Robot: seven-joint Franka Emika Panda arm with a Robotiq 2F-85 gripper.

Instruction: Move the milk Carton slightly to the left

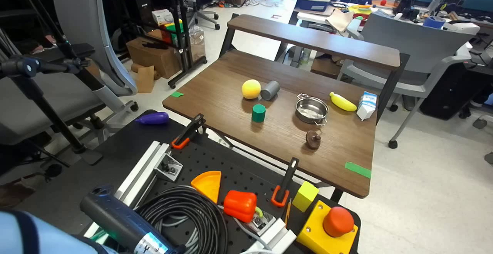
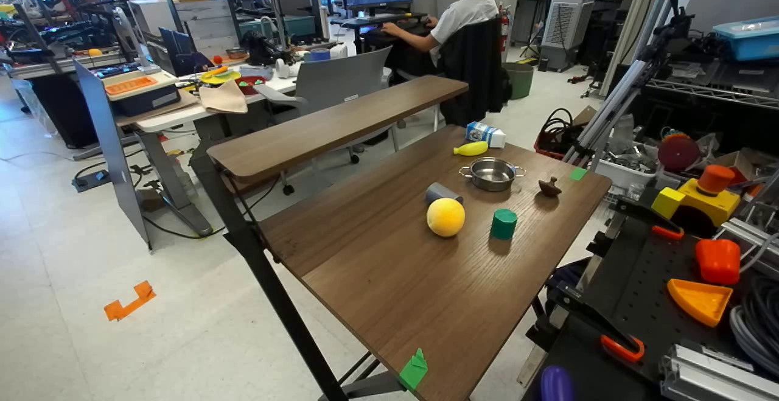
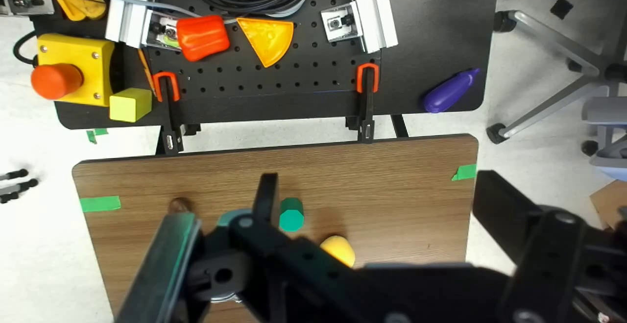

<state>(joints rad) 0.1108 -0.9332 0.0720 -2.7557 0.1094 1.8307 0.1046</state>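
Observation:
The milk carton (image 1: 367,105) is a small white box with blue print. It lies on its side on the brown table (image 1: 227,69), near the right end in an exterior view, beside the yellow banana (image 1: 342,102). The milk carton also shows at the table's far end in an exterior view (image 2: 485,134). It is out of view in the wrist view. My gripper (image 3: 378,186) is open, its fingers wide apart with nothing between them, high above the table. The gripper itself is outside both exterior views.
On the table are a metal bowl (image 1: 311,110), a brown top-like piece (image 1: 313,139), a green cup (image 1: 258,113), a yellow ball (image 1: 251,89) and a grey cylinder (image 1: 270,90). A raised shelf (image 1: 312,40) runs along the table's back. Clamps (image 1: 283,184) stand by the front edge.

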